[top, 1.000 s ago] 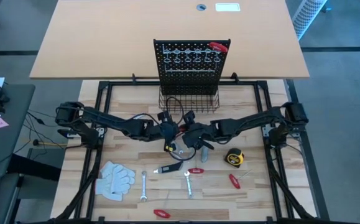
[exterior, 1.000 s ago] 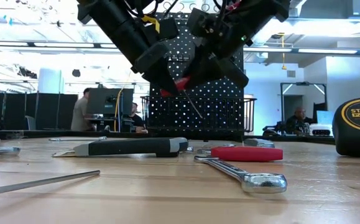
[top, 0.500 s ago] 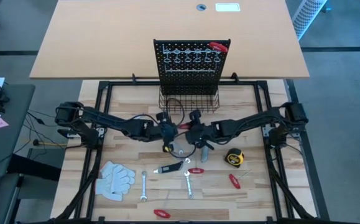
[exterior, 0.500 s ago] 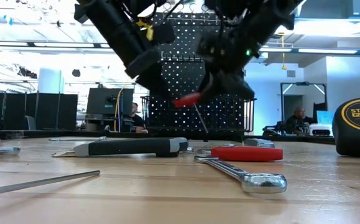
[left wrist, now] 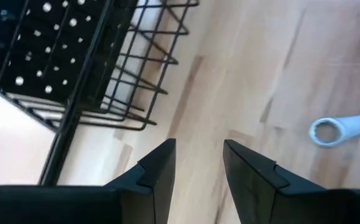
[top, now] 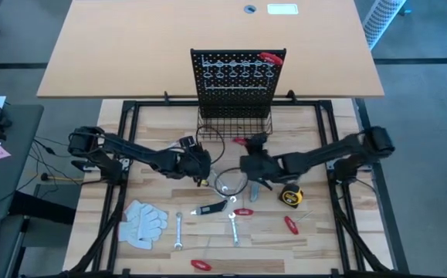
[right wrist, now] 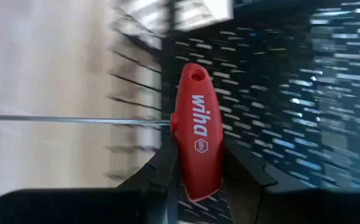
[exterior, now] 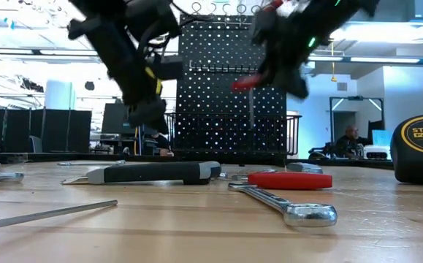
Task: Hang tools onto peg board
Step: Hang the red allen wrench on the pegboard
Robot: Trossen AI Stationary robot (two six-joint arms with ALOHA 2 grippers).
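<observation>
Wooden table, office room beyond.

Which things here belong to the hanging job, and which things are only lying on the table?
Job things:
- peg board
- red T-handle key, held by the right gripper
- tape measure
- wrenches
- black-handled tool
- left gripper, open and empty

Only lying about:
- white gloves

White gloves on table's left front.
</observation>
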